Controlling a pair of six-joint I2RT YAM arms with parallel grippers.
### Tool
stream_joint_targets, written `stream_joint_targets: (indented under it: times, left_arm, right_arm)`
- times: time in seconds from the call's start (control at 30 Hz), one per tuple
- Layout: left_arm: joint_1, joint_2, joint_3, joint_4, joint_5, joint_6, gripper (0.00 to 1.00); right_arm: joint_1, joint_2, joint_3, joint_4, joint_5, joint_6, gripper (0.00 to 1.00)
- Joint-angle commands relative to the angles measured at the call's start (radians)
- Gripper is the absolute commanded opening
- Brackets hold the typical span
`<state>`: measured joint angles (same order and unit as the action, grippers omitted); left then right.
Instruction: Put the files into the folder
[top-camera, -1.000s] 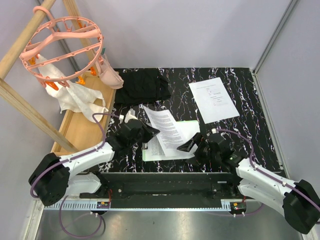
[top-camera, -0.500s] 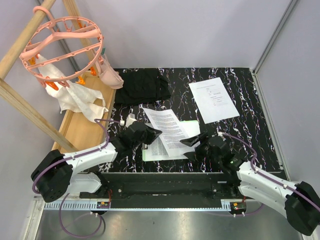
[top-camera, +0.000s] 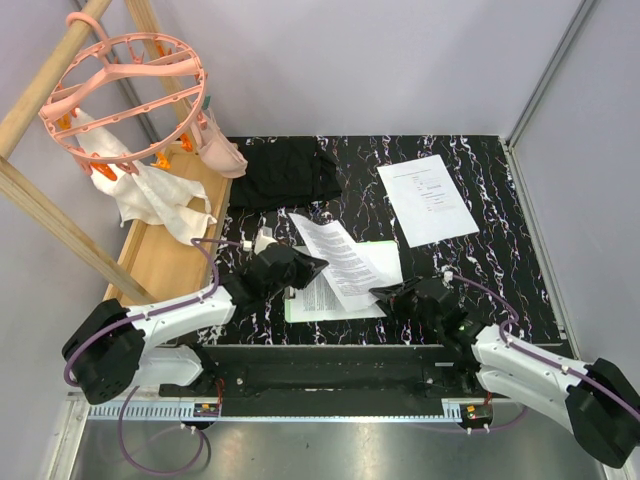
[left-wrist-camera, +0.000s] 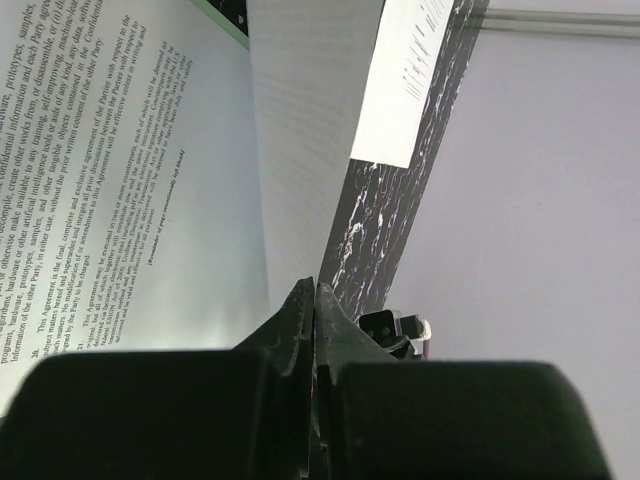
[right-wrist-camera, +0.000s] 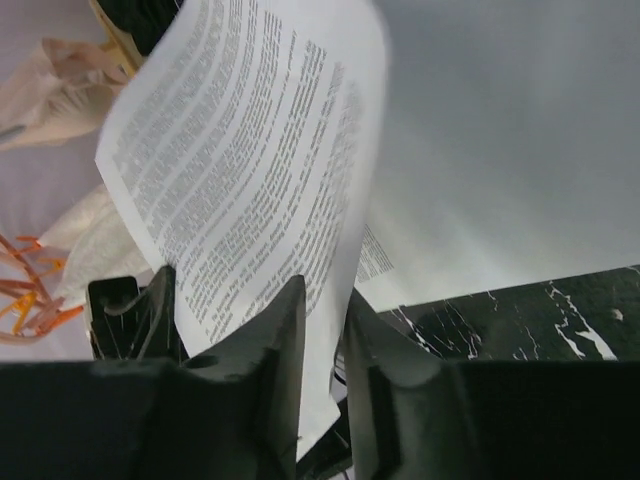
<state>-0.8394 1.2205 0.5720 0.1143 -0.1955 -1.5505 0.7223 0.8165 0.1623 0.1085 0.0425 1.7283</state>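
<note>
The left gripper (top-camera: 303, 268) has its jaws shut on the left edge of a printed sheet (top-camera: 338, 255), which is held up off the stack and tilted. In the left wrist view the two fingers (left-wrist-camera: 296, 312) press together, and the sheet's pale back rises from between them, so its text cannot be read there.

The right gripper (top-camera: 386, 294) is at the sheet's lower right edge. In the right wrist view that edge runs down between its fingers (right-wrist-camera: 282, 330). A narrow gap shows between the jaws, and they do not look clamped on the paper.

A second printed sheet (top-camera: 325, 298) lies flat beneath the raised one. It rests on the green clipboard (top-camera: 380, 244) near the front middle of the black marbled worktop (top-camera: 500, 250). The papers cover most of the clipboard, leaving only a thin green strip along its far edge. Its clip cannot be made out from above, and the raised page hides part of the second sheet's text.

A third sheet (top-camera: 427, 198) lies flat and alone, well apart to the right rear. Its print is too small to read.

A black fabric piece (top-camera: 285, 172) lies at the rear of the worktop. A white cloth (top-camera: 160, 205) hangs over the wooden tray (top-camera: 160, 262) on the left.
</note>
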Motion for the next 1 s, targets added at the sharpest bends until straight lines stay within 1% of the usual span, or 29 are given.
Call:
stream_joint_targets:
  times: [0.0,0.03,0.07,0.1,0.17,0.2,0.23,0.27,0.3,0.33,0.37,0.4,0.43,0.47,0.5,0.53,0.57,0.6,0.63,0.67,0.7,0.73,0.8,0.83,0.97]
  left_arm:
    - [-0.004,-0.033,0.025,0.071,0.019,0.109,0.19]
    - [-0.006,-0.058,0.022,0.068,0.03,0.142,0.3]
    - [-0.006,-0.076,0.006,0.058,0.045,0.171,0.37]
    - [-0.006,-0.094,-0.01,0.044,0.057,0.222,0.54]
    - [-0.004,-0.182,-0.076,0.033,0.083,0.275,0.69]
    - [-0.004,-0.22,-0.095,-0.02,0.079,0.329,0.75]
    - [-0.006,-0.311,-0.112,-0.06,0.071,0.36,0.85]
    - [-0.004,-0.364,-0.135,-0.1,0.052,0.394,0.89]
    - [-0.003,-0.418,-0.139,-0.205,0.033,0.453,0.9]
    - [-0.001,-0.528,-0.136,-0.264,0.012,0.483,0.94]
    - [0.003,-0.582,-0.129,-0.363,-0.025,0.513,0.94]
    - [0.006,-0.67,-0.117,-0.414,-0.045,0.568,0.95]
    - [0.013,-0.706,-0.083,-0.465,-0.07,0.59,0.96]
    - [0.02,-0.732,-0.063,-0.555,-0.115,0.605,0.96]
    - [0.028,-0.768,-0.043,-0.588,-0.133,0.636,0.96]
    - [0.034,-0.771,-0.009,-0.606,-0.14,0.658,0.96]
    - [0.054,-0.768,0.008,-0.628,-0.133,0.677,0.96]
    - [0.066,-0.736,0.026,-0.636,-0.125,0.71,0.96]
    - [0.094,-0.711,0.06,-0.642,-0.11,0.725,0.96]
    - [0.109,-0.681,0.078,-0.65,-0.07,0.742,0.96]
    - [0.124,-0.611,0.097,-0.654,-0.049,0.769,0.96]
    - [0.149,-0.577,0.132,-0.659,-0.033,0.782,0.96]
    - [0.166,-0.492,0.158,-0.659,-0.006,0.811,0.96]
    - [0.186,-0.469,0.173,-0.647,0.014,0.817,0.96]
    - [0.246,-0.411,0.181,-0.596,0.077,0.825,0.96]
  right_arm:
    - [0.011,0.03,0.054,0.063,0.151,-0.111,0.19]
    - [0.009,0.035,0.068,0.063,0.167,-0.152,0.14]
    - [0.011,0.036,0.078,0.062,0.201,-0.191,0.06]
    - [0.009,0.035,0.1,0.06,0.214,-0.263,0.0]
    - [0.002,0.007,0.129,0.06,0.238,-0.378,0.0]
    - [-0.001,-0.006,0.166,0.06,0.238,-0.536,0.0]
    - [-0.01,-0.016,0.192,0.059,0.223,-0.632,0.0]
    - [-0.014,-0.036,0.216,0.053,0.205,-0.726,0.0]
    - [-0.018,-0.04,0.271,0.051,0.177,-0.903,0.0]
    - [-0.036,-0.037,0.304,0.027,0.075,-0.99,0.0]
    - [-0.043,-0.033,0.342,-0.002,0.021,-1.062,0.0]
    - [-0.049,-0.025,0.418,-0.038,-0.024,-1.169,0.0]
    - [-0.053,-0.005,0.456,-0.102,-0.126,-1.22,0.0]
    - [-0.075,0.006,0.492,-0.166,-0.165,-1.254,0.0]
    - [-0.092,0.021,0.552,-0.206,-0.214,-1.3,0.0]
    - [-0.121,0.051,0.575,-0.264,-0.334,-1.312,0.0]
    - [-0.188,0.065,0.604,-0.288,-0.393,-1.314,0.0]
    - [-0.231,0.076,0.608,-0.294,-0.464,-1.288,0.0]
    - [-0.271,0.104,0.609,-0.287,-0.622,-1.268,0.0]
    - [-0.326,0.116,0.617,-0.273,-0.701,-1.209,0.0]
    - [-0.331,0.131,0.621,-0.254,-0.767,-1.176,0.0]
    - [-0.331,0.163,0.631,-0.204,-0.893,-1.156,0.0]
    - [-0.33,0.191,0.657,-0.138,-1.02,-1.071,0.0]
    - [-0.328,0.206,0.666,-0.077,-1.033,-1.043,0.0]
    - [-0.308,0.266,0.802,-0.099,-1.092,-1.001,0.0]
